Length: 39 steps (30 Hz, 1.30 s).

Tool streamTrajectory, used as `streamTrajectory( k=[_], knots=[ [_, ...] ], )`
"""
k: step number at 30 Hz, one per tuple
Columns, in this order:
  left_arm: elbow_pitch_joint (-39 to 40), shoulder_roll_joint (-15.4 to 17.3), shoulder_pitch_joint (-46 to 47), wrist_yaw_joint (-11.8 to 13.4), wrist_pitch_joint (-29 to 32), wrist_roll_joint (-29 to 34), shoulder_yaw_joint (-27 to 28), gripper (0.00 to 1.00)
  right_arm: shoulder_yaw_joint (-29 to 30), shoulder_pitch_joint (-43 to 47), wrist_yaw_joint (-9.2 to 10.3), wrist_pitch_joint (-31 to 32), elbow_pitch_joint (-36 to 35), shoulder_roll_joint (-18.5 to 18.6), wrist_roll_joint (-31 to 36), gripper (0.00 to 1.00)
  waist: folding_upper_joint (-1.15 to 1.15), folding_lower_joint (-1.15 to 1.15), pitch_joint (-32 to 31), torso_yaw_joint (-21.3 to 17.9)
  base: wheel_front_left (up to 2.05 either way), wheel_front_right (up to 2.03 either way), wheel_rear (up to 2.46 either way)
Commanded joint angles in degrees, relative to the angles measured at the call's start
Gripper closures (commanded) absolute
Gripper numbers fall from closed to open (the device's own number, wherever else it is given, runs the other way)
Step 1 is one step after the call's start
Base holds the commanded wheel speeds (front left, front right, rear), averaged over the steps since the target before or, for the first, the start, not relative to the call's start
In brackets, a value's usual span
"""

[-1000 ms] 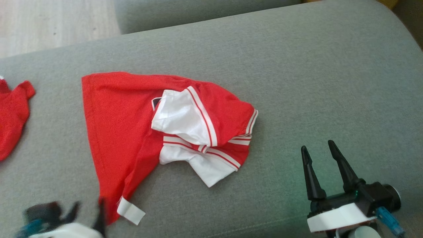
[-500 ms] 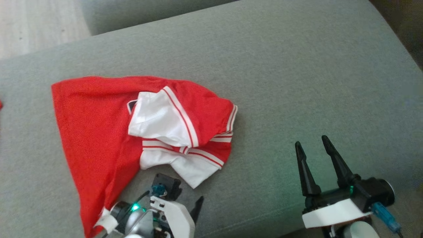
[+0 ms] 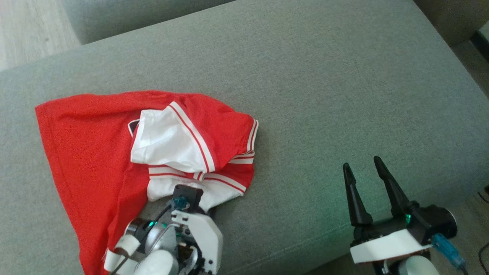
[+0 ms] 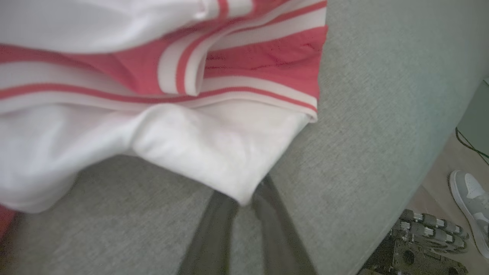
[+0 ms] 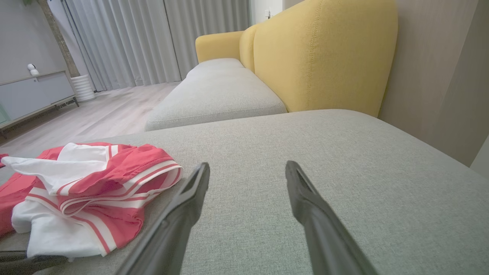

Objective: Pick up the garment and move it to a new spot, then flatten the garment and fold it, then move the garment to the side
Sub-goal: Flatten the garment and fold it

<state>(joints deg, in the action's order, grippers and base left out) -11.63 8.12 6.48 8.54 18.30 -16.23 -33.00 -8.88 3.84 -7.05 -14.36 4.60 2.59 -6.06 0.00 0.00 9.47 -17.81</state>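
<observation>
The left pincer (image 4: 246, 204), fingers nearly together, has its tips hidden at the white corner of the crumpled red-and-white cloth garment (image 4: 214, 152); whether it pinches, I cannot tell.

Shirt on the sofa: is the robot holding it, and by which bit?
The left gripper looks to be pinching the shirt by the tip of its white corner. The right gripper is open, holding nothing.

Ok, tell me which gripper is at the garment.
The left gripper: its fingers sit at a white corner of the garment. The right gripper stands open over the grey cushion, apart from the cloth.
</observation>
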Motion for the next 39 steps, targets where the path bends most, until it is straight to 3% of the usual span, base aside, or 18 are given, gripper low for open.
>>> streamTrajectory(
  k=[1,5,11,18,19,20,21,31,36,39],
  knots=[
    [1.6,-1.0,2.9,-0.4,-0.6,-0.5,1.5,1.0,-1.5,-2.0,-0.44,-0.6,-1.4,0.3,-0.5,0.0,0.0,0.0,-0.2,-0.1,0.0,0.0,0.0],
    [3.0,-1.9,4.9,-3.2,1.4,-2.2,-0.1,1.0,-1.6,-1.9,-0.44,-0.6,-1.1,0.3,-0.4,0.0,0.0,0.0,-1.1,-0.6,0.0,0.0,0.0],
    [7.9,-2.4,7.3,-8.5,9.3,-5.3,-4.3,1.0,-1.8,-1.7,-0.44,-0.6,-1.0,0.3,-1.1,0.0,0.0,0.0,-1.8,-1.6,0.0,0.0,0.0],
    [10.1,-3.8,5.6,-12.0,15.8,-11.4,-8.9,1.0,-1.4,-1.4,-0.44,-0.6,-1.0,0.3,-1.5,0.0,0.0,0.0,-1.8,-2.6,0.0,0.0,0.0],
    [10.4,-4.2,5.2,-12.4,16.1,-13.1,-9.5,0.85,-1.4,-1.4,-0.44,-0.6,-0.9,0.3,-1.5,0.0,0.0,0.0,-1.8,-2.6,0.0,0.0,0.0],
    [10.7,-4.5,4.9,-12.8,16.3,-14.6,-10.2,0.52,-1.3,-1.4,-0.44,-0.6,-0.9,0.3,-1.5,0.0,0.0,0.0,-1.7,-2.7,0.0,0.0,0.0],
    [11.1,-4.7,4.9,-12.9,16.2,-15.7,-10.7,0.0,-1.3,-1.5,-0.44,-0.6,-0.9,0.3,-1.5,0.0,0.0,0.0,-1.7,-2.8,0.0,0.0,0.0],
    [14.4,-5.2,7.7,-11.7,14.0,-18.1,-12.3,0.0,-1.4,-1.5,-0.44,-0.6,-0.7,0.3,-1.4,0.0,0.0,0.0,-1.7,-2.8,0.0,0.0,0.0],
    [12.5,-3.4,12.0,-6.5,9.2,-9.7,-9.5,0.0,-1.3,-1.7,-0.44,-0.6,-0.9,0.3,-1.4,0.0,0.0,0.0,-1.4,-2.6,0.0,0.0,0.0],
    [8.8,-1.6,14.7,-4.6,7.3,-5.1,-8.9,0.0,-1.4,-2.1,-0.44,-0.6,-0.9,0.3,-1.4,0.0,0.0,0.0,-0.9,-2.6,0.0,0.0,0.0]
  ],
)
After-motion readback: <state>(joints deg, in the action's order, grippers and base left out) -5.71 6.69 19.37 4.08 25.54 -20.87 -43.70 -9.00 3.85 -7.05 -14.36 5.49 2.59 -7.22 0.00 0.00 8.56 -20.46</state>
